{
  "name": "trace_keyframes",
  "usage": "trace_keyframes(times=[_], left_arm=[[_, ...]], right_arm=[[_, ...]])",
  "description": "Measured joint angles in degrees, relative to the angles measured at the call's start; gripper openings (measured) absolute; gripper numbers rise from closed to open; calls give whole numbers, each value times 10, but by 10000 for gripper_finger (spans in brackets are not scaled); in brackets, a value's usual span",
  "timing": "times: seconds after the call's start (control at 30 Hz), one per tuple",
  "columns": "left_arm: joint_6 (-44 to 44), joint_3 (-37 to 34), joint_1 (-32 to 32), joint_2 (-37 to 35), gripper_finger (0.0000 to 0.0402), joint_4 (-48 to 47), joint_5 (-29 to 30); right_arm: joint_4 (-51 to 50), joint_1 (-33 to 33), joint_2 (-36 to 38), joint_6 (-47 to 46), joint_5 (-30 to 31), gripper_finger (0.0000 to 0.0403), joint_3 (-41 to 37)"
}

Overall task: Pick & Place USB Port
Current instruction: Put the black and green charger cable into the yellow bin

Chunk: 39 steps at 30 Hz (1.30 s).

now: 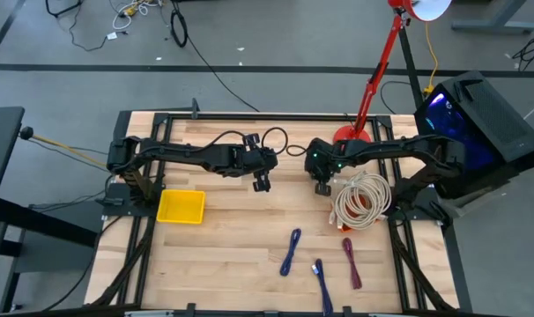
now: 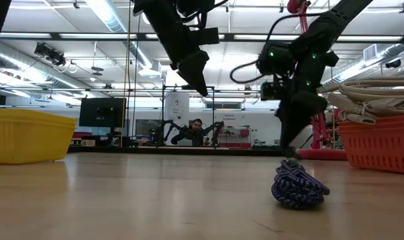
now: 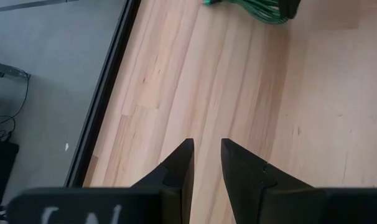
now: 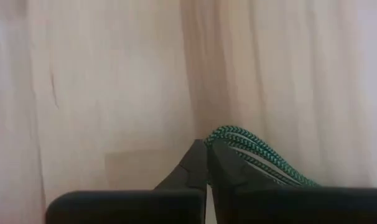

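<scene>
My right gripper [image 4: 206, 149] is shut on a green braided USB cable [image 4: 251, 146], low over the table's middle right [image 1: 322, 187]. The cable also shows far off in the left wrist view [image 3: 254, 9]. My left gripper [image 3: 206, 152] hangs open above the table's middle [image 1: 262, 182], nothing between its fingers. A yellow bin [image 1: 181, 206] stands on the table at the left. Three more coiled cables lie near the front edge: two blue ones [image 1: 290, 251] [image 1: 322, 273] and a maroon one [image 1: 351, 261]. My right gripper pinches a bend of the green cable [image 4: 221, 133] between its two fingertips, coming steeply from above. The cable runs off to one side of the fingers [image 4: 272, 163]. Whether its other end lies on the table I cannot tell.
An orange basket [image 2: 382, 143] heaped with white cables [image 1: 364, 198] stands right beside my right gripper. A red lamp base [image 1: 351, 136] sits at the back. Bare wood lies between the yellow bin and the loose cables.
</scene>
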<state>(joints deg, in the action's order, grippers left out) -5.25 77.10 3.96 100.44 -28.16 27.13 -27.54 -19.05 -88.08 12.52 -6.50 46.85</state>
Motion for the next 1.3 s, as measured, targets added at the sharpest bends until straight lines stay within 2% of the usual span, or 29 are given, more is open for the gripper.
trace_keyframes(times=[0.5, 0.57, 0.7, 0.83, 1.07, 1.3], left_arm=[[-8, 0, 12, 0, 85, 0, 2], [-28, 0, 14, 0, 85, 2, 3], [-75, 0, 14, 0, 85, 27, -5], [-116, 0, 19, -10, 85, 76, -54], [-145, 0, 44, -53, 85, 129, -171], [-144, 0, 52, -91, 85, 149, -227]], right_arm=[[-21, 0, 89, 22, -6, 0, 119], [-20, 0, 110, 23, -28, 0, 137], [14, 8, 157, 9, -118, 0, 146], [31, 32, 199, -3, -154, 0, 146], [31, 89, 246, -9, -150, 0, 146], [64, 135, 250, -14, -150, 0, 146]])
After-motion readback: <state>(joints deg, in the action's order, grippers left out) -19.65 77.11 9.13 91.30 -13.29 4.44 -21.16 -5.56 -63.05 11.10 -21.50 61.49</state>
